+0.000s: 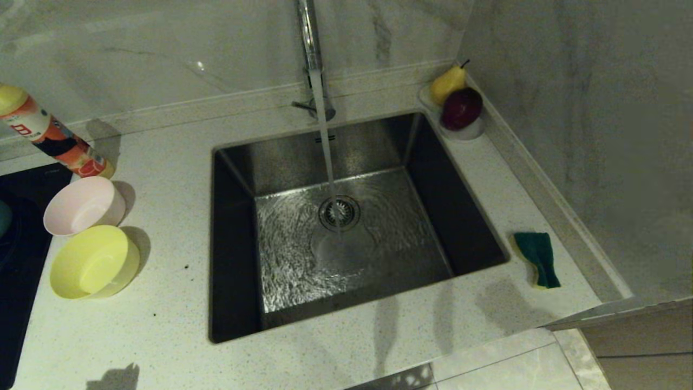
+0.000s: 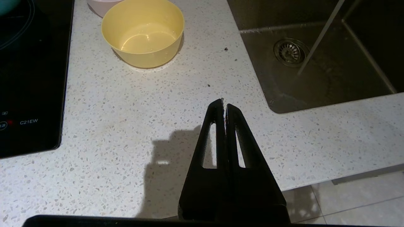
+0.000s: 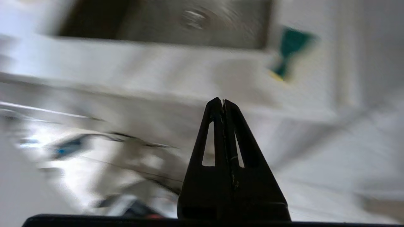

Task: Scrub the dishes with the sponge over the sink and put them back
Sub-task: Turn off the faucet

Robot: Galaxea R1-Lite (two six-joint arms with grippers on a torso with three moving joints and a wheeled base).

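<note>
The large square stainless steel sink (image 1: pixel 346 227) is set into the speckled white stone surface (image 1: pixel 173 303), with water streaming from the tall chrome faucet (image 1: pixel 309 38) onto the round drain strainer (image 1: pixel 339 212); to the robot's left of the sink stand the pale pink round plastic bowl (image 1: pixel 84 206) and, just beside it and nearer the robot, the yellow round plastic bowl (image 1: pixel 93 262), both upright next to the black cooktop (image 1: pixel 16 271); the small rectangular sponge (image 1: pixel 537 258), dark green scouring side up over yellow foam, lies on the surface to the right of the sink, near its front corner; the left gripper (image 2: pixel 223 101) hangs over the bare surface, well apart from the yellow bowl, its jaws together and empty; the right gripper (image 3: pixel 222 101) is off the surface's front edge, jaws likewise together and empty, the sponge ahead of it.
</note>
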